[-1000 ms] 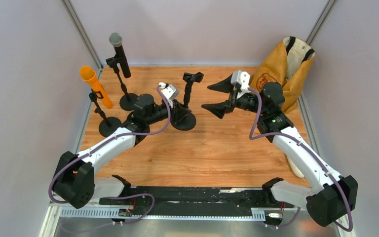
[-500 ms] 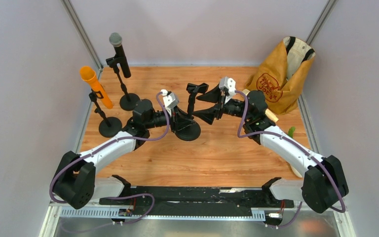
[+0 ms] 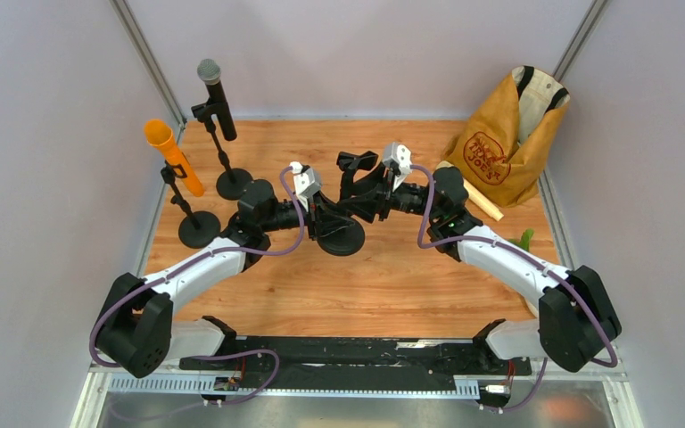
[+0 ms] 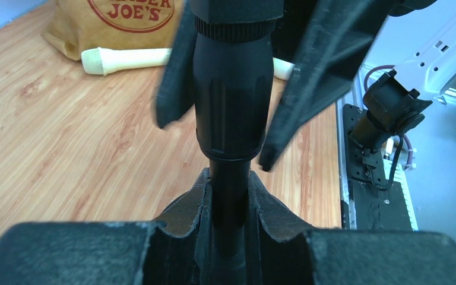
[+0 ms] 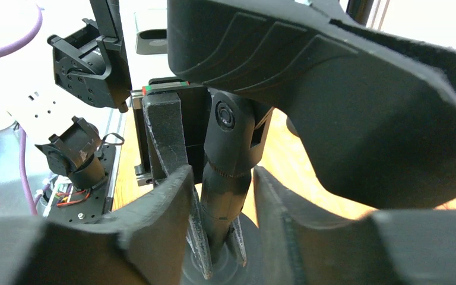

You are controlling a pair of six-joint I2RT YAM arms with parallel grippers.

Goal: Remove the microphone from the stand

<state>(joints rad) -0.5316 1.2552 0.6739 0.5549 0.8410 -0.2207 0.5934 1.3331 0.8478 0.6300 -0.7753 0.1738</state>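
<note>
The middle black stand [image 3: 342,236] carries an empty clip [image 3: 357,162]. My left gripper [image 3: 321,209] is shut on its thin pole just below the thicker collar; in the left wrist view the pole [image 4: 228,196] sits pinched between the fingers of that gripper [image 4: 228,178]. My right gripper [image 3: 361,198] reaches in from the right, and its fingers are closing round the thicker collar [image 4: 231,101] higher up. The right wrist view has the pole [image 5: 228,160] between the fingers of my right gripper [image 5: 219,172]. A cream microphone [image 3: 473,192] lies on the table by the bag.
At the back left stand two more stands, one holding a black microphone with a grey head [image 3: 216,94], one an orange microphone [image 3: 171,153]. A yellow paper bag [image 3: 504,143] fills the back right corner. A small green thing [image 3: 526,237] lies at the right edge.
My right arm moved a little left to the middle stand, and its jaws went from wide open to closing round the pole. The left gripper kept its hold.
</note>
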